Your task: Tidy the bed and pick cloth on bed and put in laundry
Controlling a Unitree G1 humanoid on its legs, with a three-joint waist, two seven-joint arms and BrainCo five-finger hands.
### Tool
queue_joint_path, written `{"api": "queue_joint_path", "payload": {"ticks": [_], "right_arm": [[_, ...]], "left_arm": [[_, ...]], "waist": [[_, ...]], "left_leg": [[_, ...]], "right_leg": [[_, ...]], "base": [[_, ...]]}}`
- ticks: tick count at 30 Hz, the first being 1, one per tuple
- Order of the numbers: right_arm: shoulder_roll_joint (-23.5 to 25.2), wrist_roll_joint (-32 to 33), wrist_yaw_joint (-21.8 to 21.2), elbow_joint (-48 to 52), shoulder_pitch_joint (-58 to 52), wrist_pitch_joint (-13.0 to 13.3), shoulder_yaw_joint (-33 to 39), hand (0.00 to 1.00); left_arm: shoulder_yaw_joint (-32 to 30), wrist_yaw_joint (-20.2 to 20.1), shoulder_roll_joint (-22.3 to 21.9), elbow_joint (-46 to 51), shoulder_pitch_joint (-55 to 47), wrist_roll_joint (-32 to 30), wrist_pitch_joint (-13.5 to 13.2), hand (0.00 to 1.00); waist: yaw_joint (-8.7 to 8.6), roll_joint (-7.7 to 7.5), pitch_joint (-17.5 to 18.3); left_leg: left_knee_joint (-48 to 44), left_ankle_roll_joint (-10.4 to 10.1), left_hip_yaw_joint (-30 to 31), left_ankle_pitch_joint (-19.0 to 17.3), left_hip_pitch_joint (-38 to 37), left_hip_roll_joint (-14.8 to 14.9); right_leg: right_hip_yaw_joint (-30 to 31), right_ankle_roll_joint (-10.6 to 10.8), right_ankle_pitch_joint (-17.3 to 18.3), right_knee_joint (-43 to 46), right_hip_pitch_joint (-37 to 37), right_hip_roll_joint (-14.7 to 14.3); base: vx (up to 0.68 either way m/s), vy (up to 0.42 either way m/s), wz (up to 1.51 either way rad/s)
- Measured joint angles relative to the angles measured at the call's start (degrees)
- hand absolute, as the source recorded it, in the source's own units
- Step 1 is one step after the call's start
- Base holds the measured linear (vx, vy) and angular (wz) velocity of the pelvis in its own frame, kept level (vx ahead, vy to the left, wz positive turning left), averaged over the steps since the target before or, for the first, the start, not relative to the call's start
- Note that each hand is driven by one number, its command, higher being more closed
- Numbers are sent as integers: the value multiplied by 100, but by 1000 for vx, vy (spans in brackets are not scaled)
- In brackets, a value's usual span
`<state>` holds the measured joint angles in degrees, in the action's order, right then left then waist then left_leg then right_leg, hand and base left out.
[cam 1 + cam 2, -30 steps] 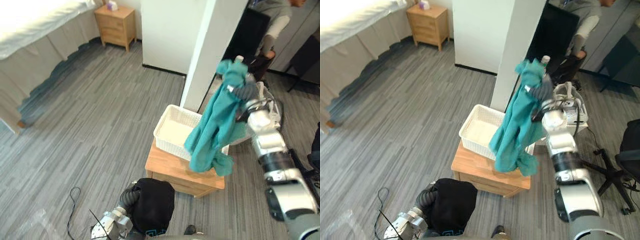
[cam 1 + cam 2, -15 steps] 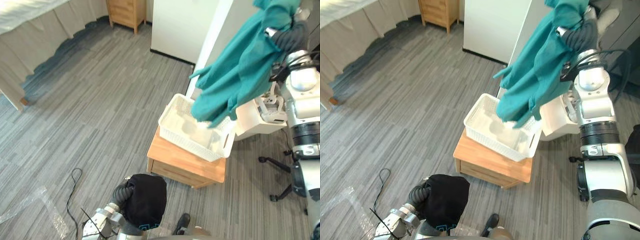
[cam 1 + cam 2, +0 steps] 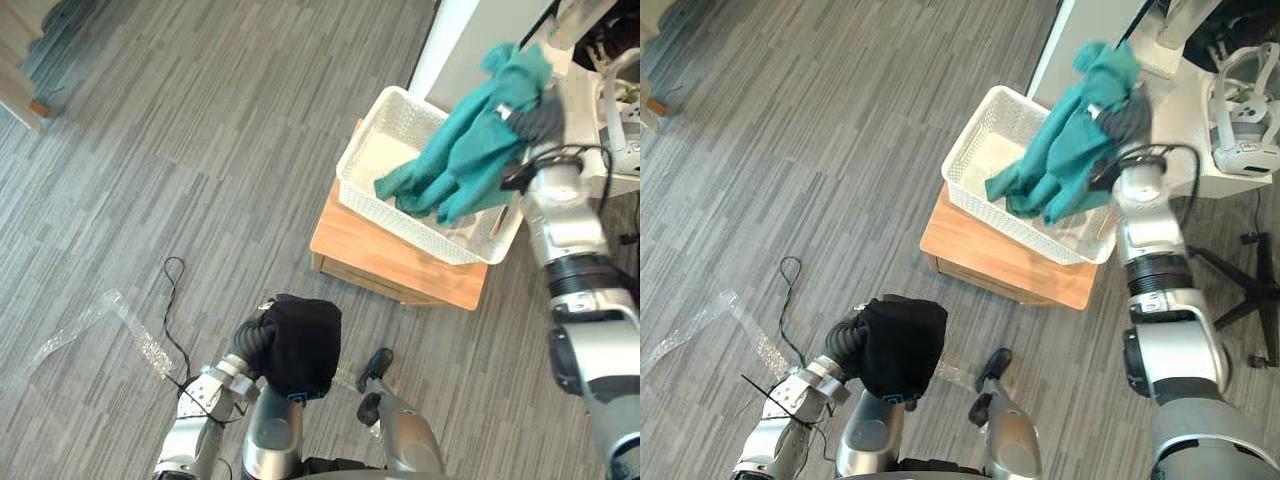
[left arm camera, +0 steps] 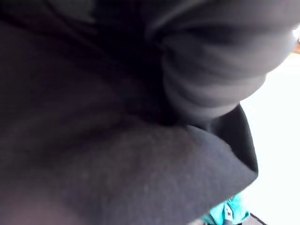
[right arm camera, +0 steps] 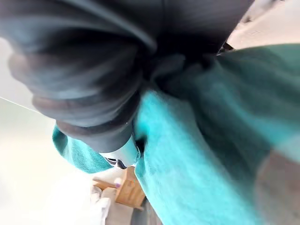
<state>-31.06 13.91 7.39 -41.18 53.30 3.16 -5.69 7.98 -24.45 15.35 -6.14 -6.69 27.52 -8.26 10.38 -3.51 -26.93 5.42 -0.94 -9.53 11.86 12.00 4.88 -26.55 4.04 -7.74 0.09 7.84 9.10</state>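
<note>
Two cloths on hand, and I judge this the drop-off step. Floor (image 3: 200,150): grey striped carpet planks. Stand (image 3: 400,265): low wooden block with a flat top, bearing the basket. Basket (image 3: 375,150): white perforated plastic, rectangular, open. Teal cloth (image 3: 470,150): soft and crumpled, hanging from my right hand (image 3: 540,118) over the basket, its lower folds seemingly past the rim. Black cloth (image 3: 298,345): limp, bunched over my left hand (image 3: 247,348), low by the body. Both hands' fingers are buried in fabric, so I cannot tell their set. Next move: lower, release teal, bring black across.
</note>
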Motion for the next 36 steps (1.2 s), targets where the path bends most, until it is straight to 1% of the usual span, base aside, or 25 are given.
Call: {"api": "queue_joint_path", "payload": {"ticks": [3, 5, 6, 8, 10, 12, 13, 14, 16, 17, 18, 19, 20, 21, 23, 24, 25, 26, 27, 29, 30, 31, 33, 35, 36], "right_arm": [[189, -161, -20, -367, 7, -127, -251, 0], [305, -491, -15, -636, 6, -255, -508, 0], [307, -648, 5, -677, 7, -259, -566, 0], [307, -1353, 101, -696, 7, -362, -680, 0], [213, -2205, 321, -652, -6, -481, -835, 0], [49, -2833, 513, -232, -382, -634, -849, 0], [-7, -3004, 546, 22, -665, -692, -848, 0], [-13, -3153, 619, 265, -1000, -757, -847, 0], [61, -3492, 872, 836, -1773, -944, -843, 0], [221, -3714, 1051, 1141, -2290, -1094, -801, 0], [421, -3921, 1195, 1384, -2807, -1250, -725, 0], [528, -4036, 1279, 1504, -3064, -1349, -668, 0], [720, -4187, 1440, 1786, -3654, -1536, -465, 0], [855, -4281, 1617, 2045, -4202, -1681, -251, 0], [972, -4330, 1806, 2367, -4831, -1763, 116, 0], [1043, -4321, 1951, 2623, -5262, -1760, 455, 0], [1077, -4317, 2010, 2727, -5425, -1746, 599, 0], [1147, -4265, 2032, 2914, -5727, -1692, 852, 0], [1191, -4229, 2028, 2979, -5868, -1647, 978, 0], [1391, -3951, 1940, 3019, -6408, -1401, 1364, 0], [1441, -3859, 1872, 3018, -6534, -1339, 1433, 0], [1601, -3620, 1663, 2994, -6926, -1195, 1504, 0], [1742, -3394, 1491, 2864, -7222, -1072, 1548, 0], [1862, -3145, 1273, 2477, -7525, -944, 1593, 0], [1948, -2957, 1101, 2182, -7634, -845, 1666, 0]], "left_arm": [[148, 65, -3, -61, 136, 0, 0, 100], [225, 67, -37, -63, 144, 2, -66, 100], [241, 67, -41, -63, 147, 3, -89, 100], [261, 65, -40, -62, 148, 46, -117, 100], [263, 65, -35, -36, 135, 69, -137, 100], [264, 67, -20, 144, 41, 67, -165, 100], [265, 68, 7, 270, -27, 67, -177, 100], [268, 76, 38, 413, -121, 55, -213, 100], [249, 112, 78, 754, -329, 46, -322, 100], [229, 173, 150, 946, -433, 46, -388, 100], [231, 238, 185, 1040, -496, 45, -408, 100], [231, 280, 179, 1066, -521, 39, -408, 100], [255, 388, 168, 1097, -575, 23, -407, 100], [255, 503, 145, 1145, -602, -4, -408, 100], [268, 647, 34, 1285, -638, -65, -421, 100], [242, 833, -59, 1460, -643, -145, -548, 100], [225, 906, -71, 1541, -640, -174, -619, 100], [133, 1086, -140, 1717, -629, -205, -756, 100], [60, 1208, -181, 1780, -602, -258, -861, 100], [-325, 1819, -319, 1902, -382, -484, -1198, 100], [-441, 1966, -350, 1902, -266, -507, -1235, 100], [-855, 2498, -312, 1885, 131, -667, -1239, 100], [-1237, 2868, -180, 1648, 628, -808, -1236, 100], [-1610, 3246, 233, 1047, 1315, -955, -1185, 100], [-1809, 3413, 650, 568, 1741, -1060, -1048, 100]], "waist": [[6, 68, -42], [-5, 129, -77], [-5, 140, -83], [-16, 146, -87], [-33, 144, -86], [-41, 115, -88], [-49, 94, -81], [-85, 59, -60], [-153, -91, 52], [-230, -246, 172], [-333, -398, 350], [-364, -455, 448], [-489, -551, 672], [-586, -601, 928], [-741, -626, 1235], [-851, -614, 1444], [-903, -605, 1531], [-991, -574, 1674], [-1048, -553, 1725], [-1288, -411, 2012], [-1331, -370, 2033], [-1465, -229, 2135], [-1601, -107, 2212], [-1685, -32, 2251], [-1786, -26, 2268]], "left_leg": [[0, -21, 10, 2, 53, 1], [1, -21, 10, 2, 58, 0], [1, -21, 11, 3, 59, 1], [2, -20, 8, 3, 53, 5], [2, -16, -4, 5, 23, 14], [2, 5, -22, 19, -105, 15], [2, 4, -30, 17, -210, 15], [5, 2, -49, -2, -325, 14], [40, -30, -156, -110, -511, 13], [43, -69, -256, -188, -598, 6], [44, -45, -343, -239, -660, 11], [44, -45, -373, -266, -701, 15], [45, -52, -443, -329, -806, 15], [45, -55, -506, -385, -890, 6], [44, -53, -554, -430, -965, 4], [44, -64, -623, -452, -1087, 2], [44, -83, -678, -460, -1123, 1], [44, -96, -755, -478, -1202, -4], [44, -95, -801, -483, -1263, -8], [45, -110, -926, -518, -1406, -6], [45, -119, -968, -531, -1476, -4], [46, -173, -1132, -583, -1623, 19], [46, -177, -1227, -587, -1695, 38], [50, -232, -1434, -627, -1823, 97], [51, -238, -1513, -630, -1895, 124]], "right_leg": [[-4, -13, 9, 29, 67, 4], [-2, -37, 25, 29, 71, 6], [-2, -37, 25, 29, 72, 5], [0, -32, 22, 25, 68, -7], [8, -29, 20, 11, 36, -14], [14, -25, 17, -24, -99, -22], [34, -25, 17, -34, -206, -23], [92, -23, 20, -40, -314, -25], [211, 7, 94, -51, -450, -24], [313, 35, 160, -45, -477, -25], [391, 114, 243, -49, -494, -30], [415, 130, 253, -52, -520, -33], [452, 173, 284, -79, -597, -31], [472, 228, 313, -127, -674, -24], [505, 255, 333, -148, -759, -5], [582, 273, 319, -153, -796, 4], [634, 278, 302, -155, -796, 2], [693, 262, 284, -154, -831, 3], [738, 262, 283, -152, -863, 1], [865, 262, 284, -155, -925, -9], [912, 262, 284, -158, -967, -13], [1077, 265, 287, -162, -1006, -42], [1183, 263, 298, -197, -1031, -68], [1391, 272, 269, -253, -1042, -119], [1482, 272, 269, -273, -1071, -132]], "base": [[0, 0, 0], [0, 0, 0], [0, 0, 0], [17, -8, -1], [43, -19, -1], [56, -20, -1], [81, -21, -1], [84, -12, -9], [58, -11, -22], [45, -19, -38], [62, -22, -38], [77, -23, -32], [97, -24, -27], [100, -18, -23], [97, -10, -18], [116, -3, -25], [102, 4, -33], [72, 6, -29], [46, 5, -35], [49, -4, -31], [20, -10, -45], [-15, -4, -45], [-40, -14, -41], [-73, -21, -50], [-86, -17, -51]]}}
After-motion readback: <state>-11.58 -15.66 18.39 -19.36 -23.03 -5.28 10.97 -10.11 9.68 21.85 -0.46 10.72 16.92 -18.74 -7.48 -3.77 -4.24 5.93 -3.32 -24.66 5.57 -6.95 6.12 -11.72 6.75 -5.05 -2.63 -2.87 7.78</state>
